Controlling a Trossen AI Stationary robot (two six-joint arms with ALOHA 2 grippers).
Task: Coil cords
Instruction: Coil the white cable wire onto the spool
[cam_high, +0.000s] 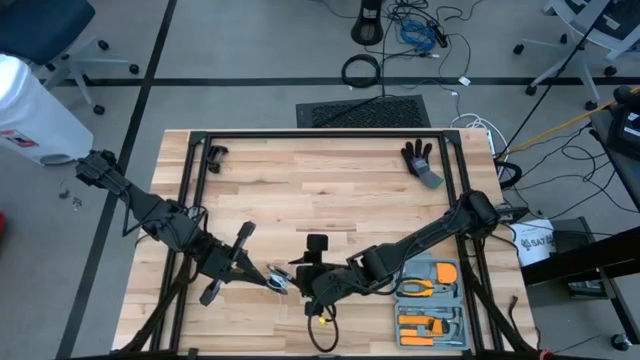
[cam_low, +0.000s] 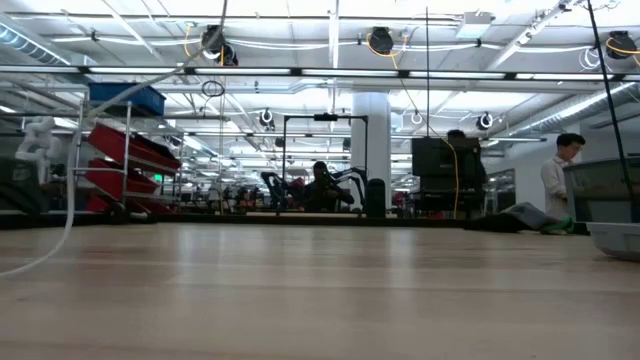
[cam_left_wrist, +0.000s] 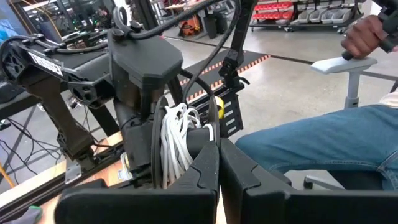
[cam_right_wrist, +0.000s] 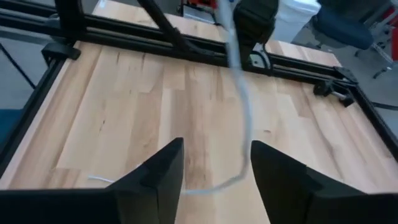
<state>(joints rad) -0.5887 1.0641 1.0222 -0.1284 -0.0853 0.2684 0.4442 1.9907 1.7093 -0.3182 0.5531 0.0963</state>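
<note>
Light wooden slatted table (cam_high: 330, 190), bordered by a black metal frame (cam_high: 300, 134), lying under two dark arms. Left gripper (cam_high: 275, 279) and right gripper (cam_high: 308, 287) meeting near the table's front edge, a tangle of thin white cord (cam_high: 281, 277) sitting between them. Black-and-grey work glove (cam_high: 420, 160) resting near the far right corner. Grey tool tray with orange-handled pliers (cam_high: 432, 298) lying at the front right. Black floor mat (cam_high: 362, 110) lying beyond the table.
</note>
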